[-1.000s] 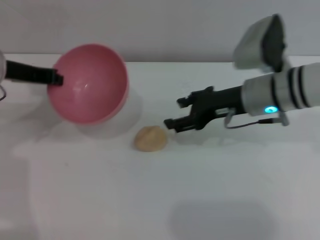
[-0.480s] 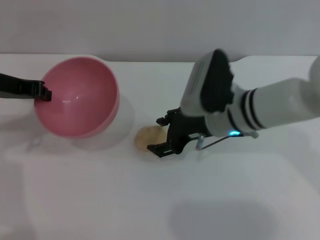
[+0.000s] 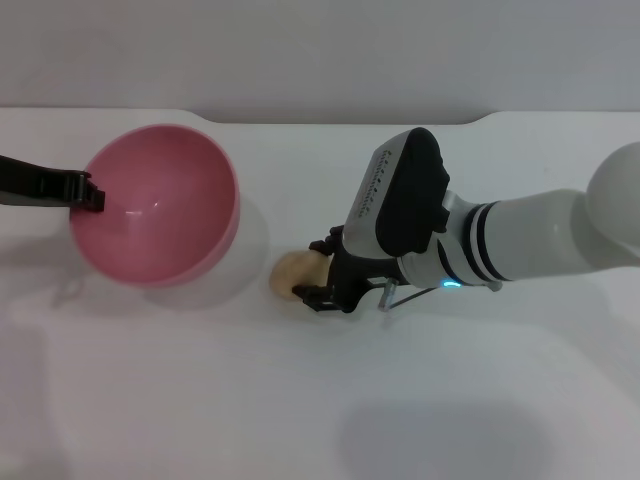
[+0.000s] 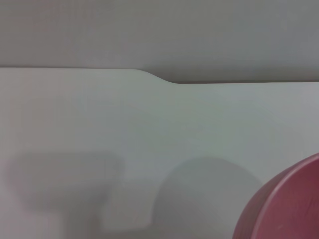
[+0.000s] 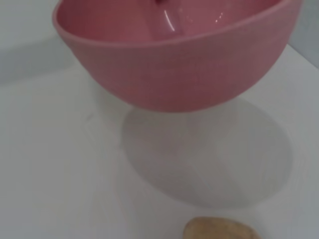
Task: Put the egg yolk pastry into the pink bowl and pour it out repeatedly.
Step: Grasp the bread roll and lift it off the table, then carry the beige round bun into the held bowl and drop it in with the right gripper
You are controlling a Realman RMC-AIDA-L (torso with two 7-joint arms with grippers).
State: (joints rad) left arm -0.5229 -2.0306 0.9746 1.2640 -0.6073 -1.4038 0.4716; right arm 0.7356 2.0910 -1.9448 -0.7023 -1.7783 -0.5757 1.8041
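Note:
The pink bowl (image 3: 155, 205) hangs tilted above the table at the left, its opening turned up and toward me. My left gripper (image 3: 88, 193) is shut on its left rim. The right wrist view shows the bowl (image 5: 174, 64) clear of its shadow on the table; the left wrist view catches only an edge of the bowl (image 4: 284, 209). The egg yolk pastry (image 3: 293, 270), a small beige lump, lies on the table just right of the bowl; its top shows as pastry (image 5: 219, 230). My right gripper (image 3: 318, 270) is open, one finger behind the pastry and one in front.
The white table (image 3: 300, 400) stretches out in front of the pastry. Its back edge runs along a grey wall (image 3: 300, 50), with a step in the edge at the far right.
My right gripper swung left and down, so its fingers now flank the pastry. The bowl shifted left with my left gripper and sits a little lower.

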